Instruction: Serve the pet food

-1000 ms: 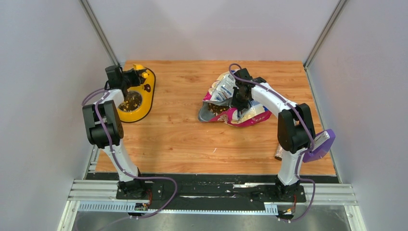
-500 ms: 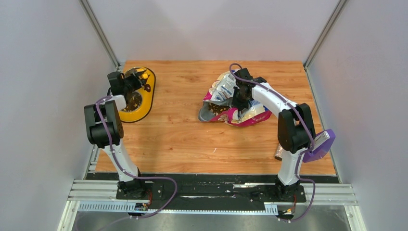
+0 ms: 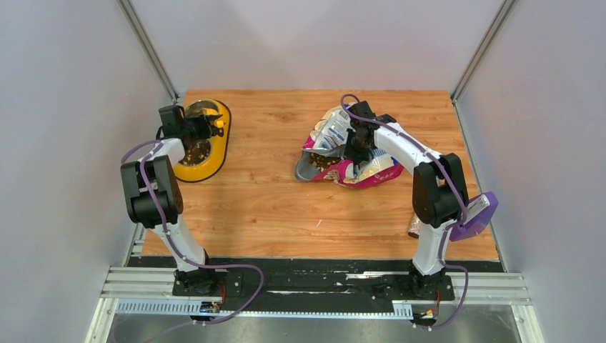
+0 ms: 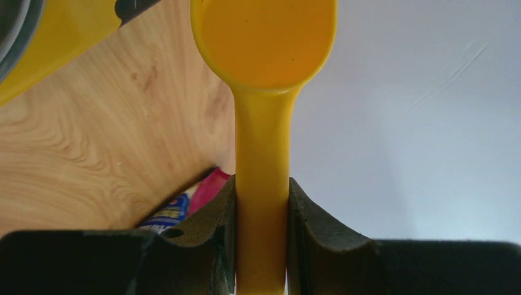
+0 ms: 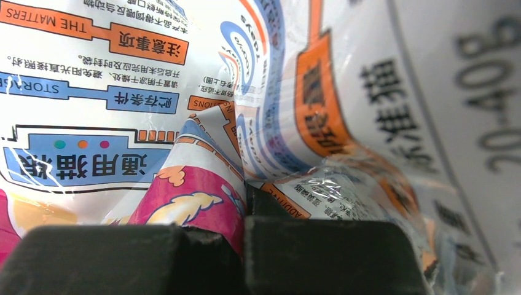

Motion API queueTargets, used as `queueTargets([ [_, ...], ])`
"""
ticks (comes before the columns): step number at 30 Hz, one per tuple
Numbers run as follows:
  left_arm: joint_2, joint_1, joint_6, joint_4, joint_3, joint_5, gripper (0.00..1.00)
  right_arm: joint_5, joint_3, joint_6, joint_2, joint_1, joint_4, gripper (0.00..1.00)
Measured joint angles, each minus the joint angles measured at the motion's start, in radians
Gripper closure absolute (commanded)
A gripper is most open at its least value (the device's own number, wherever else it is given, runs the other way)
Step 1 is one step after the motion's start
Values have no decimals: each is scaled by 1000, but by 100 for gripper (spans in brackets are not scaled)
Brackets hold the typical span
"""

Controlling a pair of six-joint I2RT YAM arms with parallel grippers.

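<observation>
From above, the cat food bag [image 3: 350,158] lies crumpled on its side on the wooden tabletop [image 3: 286,207], right of centre toward the far edge. Its open mouth faces left, with brown kibble [image 3: 323,162] showing inside. The right arm reaches over the bag and its jaws are down on the upper side. At the far left corner sits a yellow feeder [image 3: 214,158]. More kibble lies in its nearer steel bowl [image 3: 194,151], which the left arm partly hides. The left jaws hover over the feeder holding a yellow scoop [image 3: 214,126]. A purple object [image 3: 473,216] and a speckled tube [image 3: 414,227] rest near the right arm's base.

The left wrist view shows the jaws clamped on the handle of the scoop [image 4: 263,123], whose bowl points away from the camera. A corner of the feeder [image 4: 55,37] and a glimpse of the bag [image 4: 184,206] lie beyond, over the tabletop [image 4: 92,153].

In the right wrist view, the bag [image 5: 184,92] fills the frame with upside-down print. The jaws are closed together, a fold of its film pinched between them.
</observation>
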Motion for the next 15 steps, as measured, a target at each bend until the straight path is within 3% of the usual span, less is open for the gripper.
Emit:
queueTargets([
  [7, -154, -65, 418, -297, 45, -100, 100, -8, 0, 0, 0, -3, 1, 100],
  [15, -315, -274, 859, -482, -55, -288, 100, -40, -10, 0, -4, -14, 13, 100],
])
